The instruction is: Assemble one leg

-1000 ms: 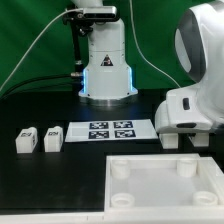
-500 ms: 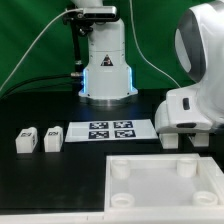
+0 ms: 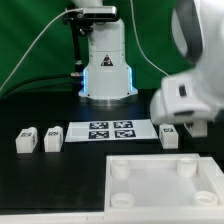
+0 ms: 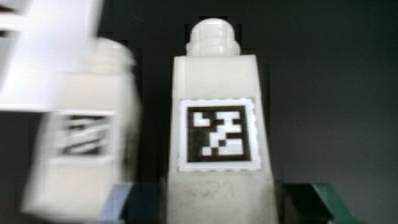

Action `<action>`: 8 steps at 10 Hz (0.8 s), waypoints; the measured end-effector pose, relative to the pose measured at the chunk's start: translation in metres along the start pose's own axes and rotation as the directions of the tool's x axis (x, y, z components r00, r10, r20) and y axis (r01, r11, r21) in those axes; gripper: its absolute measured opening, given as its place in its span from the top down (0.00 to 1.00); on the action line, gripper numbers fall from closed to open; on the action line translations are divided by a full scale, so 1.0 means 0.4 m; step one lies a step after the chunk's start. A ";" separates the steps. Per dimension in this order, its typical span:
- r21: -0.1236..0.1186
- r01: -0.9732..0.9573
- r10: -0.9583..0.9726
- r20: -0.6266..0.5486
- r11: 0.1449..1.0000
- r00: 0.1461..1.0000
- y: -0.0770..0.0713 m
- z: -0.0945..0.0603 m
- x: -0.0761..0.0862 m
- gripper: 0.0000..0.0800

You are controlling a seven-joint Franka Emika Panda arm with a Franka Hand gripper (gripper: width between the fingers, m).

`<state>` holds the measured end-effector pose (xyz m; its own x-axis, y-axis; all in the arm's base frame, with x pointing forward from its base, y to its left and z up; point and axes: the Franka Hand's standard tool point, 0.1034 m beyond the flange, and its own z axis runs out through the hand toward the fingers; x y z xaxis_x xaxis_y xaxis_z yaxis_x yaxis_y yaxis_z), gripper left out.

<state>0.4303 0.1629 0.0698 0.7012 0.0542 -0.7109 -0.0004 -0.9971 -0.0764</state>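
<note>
Grasping step: leg (image 4: 217, 110) pickup, now gripped
Gripper (image 4: 222, 200): jaws closed on leg
Leg place: just past marker board (image 3: 108, 130), exterior view's right end
Next: keep hold of leg, lift further

No word, letter, number or brand name can be read in these pictures. The only signs are square black-and-white coded markers and a black triangular sign on the robot base.

In the wrist view, the near leg (image 4: 219, 90) carries one such marker on the face turned to the camera. It is a black square with a white blocky pattern inside, clear to see but it is not text. The second leg (image 4: 89, 110) beside it also carries one, seen at a slant and blurred.

In the exterior view, the marker board (image 3: 110, 130) on the bench (image 3: 60, 175) shows several of these markers. The far-left leg (image 3: 25, 140), the leg next to it (image 3: 52, 137) and the right-hand leg (image 3: 170, 135) each show one. All of them are too small to make out the pattern.
</note>
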 end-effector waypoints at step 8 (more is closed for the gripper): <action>-0.036 0.077 -0.079 -0.724 0.996 0.685 0.033 -0.242 -0.014 0.64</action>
<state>0.4954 0.1442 0.1404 0.9967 0.0768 0.0250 0.0790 -0.9912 -0.1059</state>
